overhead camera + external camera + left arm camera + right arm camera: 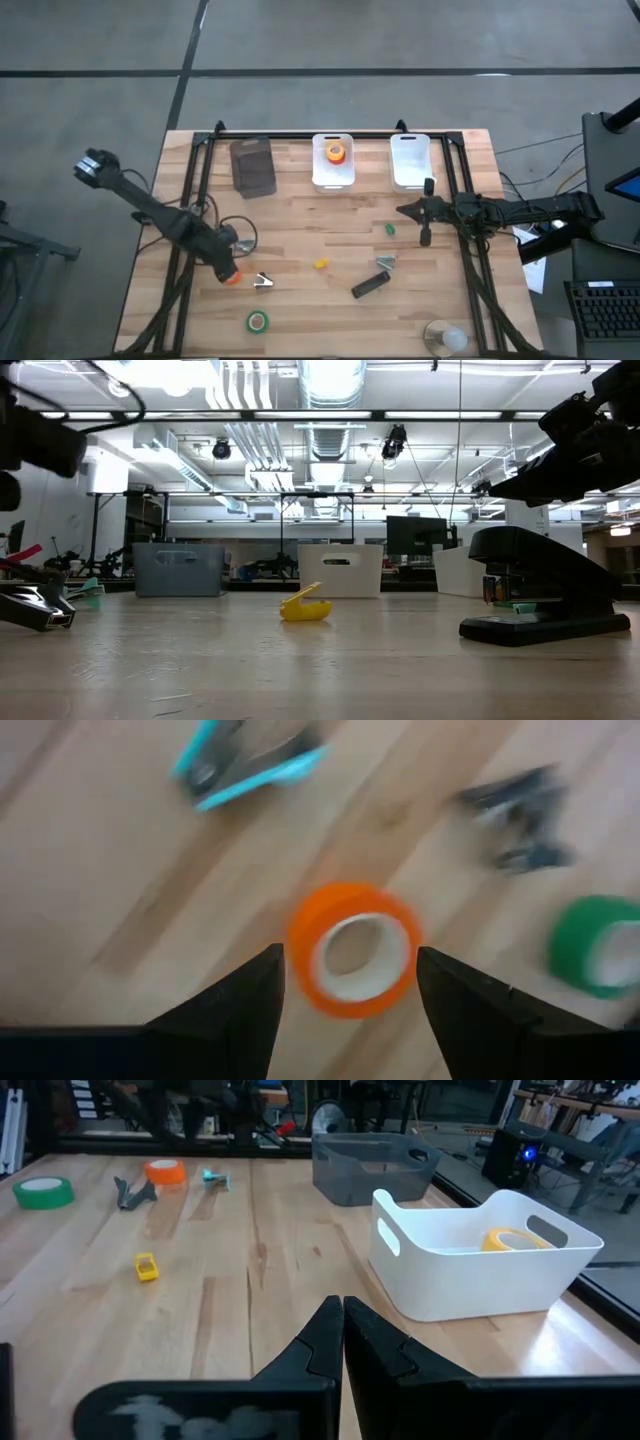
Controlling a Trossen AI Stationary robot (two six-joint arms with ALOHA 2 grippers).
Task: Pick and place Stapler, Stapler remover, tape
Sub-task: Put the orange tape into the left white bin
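Observation:
My left gripper point(227, 268) point(350, 953) stands open over an orange tape roll point(231, 277) point(352, 950) that lies flat on the wooden table point(300, 230). One finger stands on either side of the roll, and I see no touch. A green tape roll point(258, 321) point(595, 945) lies nearer the front edge. A silvery stapler remover point(263, 282) lies just right of the orange roll. The black stapler point(370, 286) point(540, 595) lies right of centre. My right gripper point(405, 210) point(340, 1340) waits shut above the table's right side.
At the far edge stand a grey bin point(252, 165), a white bin point(318, 172) holding an orange roll and a yellow roll, and another white bin point(410, 160) point(480, 1260) that is empty. A yellow bit point(320, 264), a green bit point(390, 229) and a second remover point(385, 262) lie mid-table.

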